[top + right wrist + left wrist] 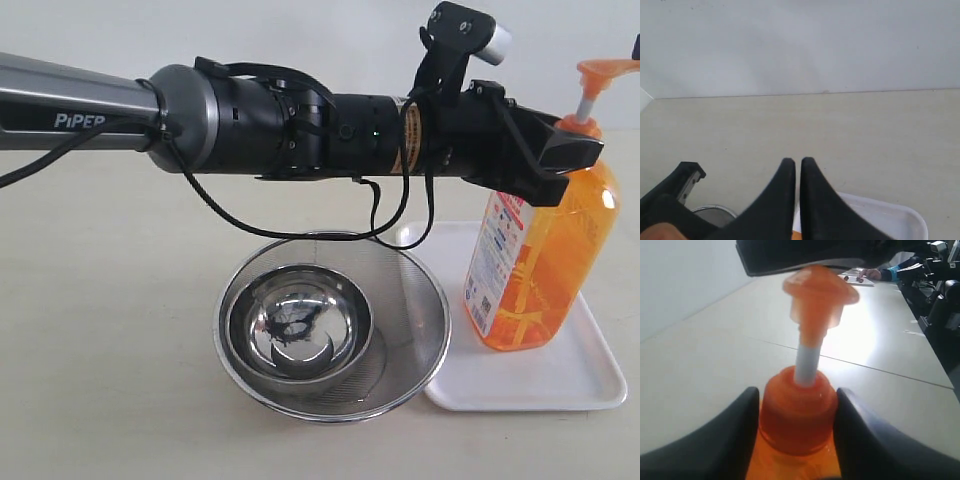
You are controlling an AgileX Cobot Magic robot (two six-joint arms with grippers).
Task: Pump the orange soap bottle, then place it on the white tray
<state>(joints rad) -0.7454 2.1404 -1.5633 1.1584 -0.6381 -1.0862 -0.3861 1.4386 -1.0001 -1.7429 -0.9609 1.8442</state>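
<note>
Standing upright on the white tray [560, 385], the orange soap bottle [540, 265] sits near the tray's middle. The label side faces the strainer. The rest of the tray is bare beside and in front of the bottle, with plenty of free rim there.

The left gripper [796, 400] reaches in across the strainer toward the tray. Its fingers [740, 435] sit on either side of the bottle's orange collar, closed in on it with no gap showing (how hard they press can't be told). The pump head [607, 68] is up on its white stem, and in the left wrist view a dark part rests right on top of it.

The right gripper [798, 161] is above the tray. Its fingers are drawn together to a thin slit with nothing between them, and a tray corner shows beneath.

The strainer stands just beside the tray, its rim at or over the tray's edge (can't tell if they touch). Inside it is a steel bowl [245, 300], which shows only a dark smudge at the bottom (a thing or a reflection, unclear). The table [100, 360] is open on the strainer's side away from the tray.
</note>
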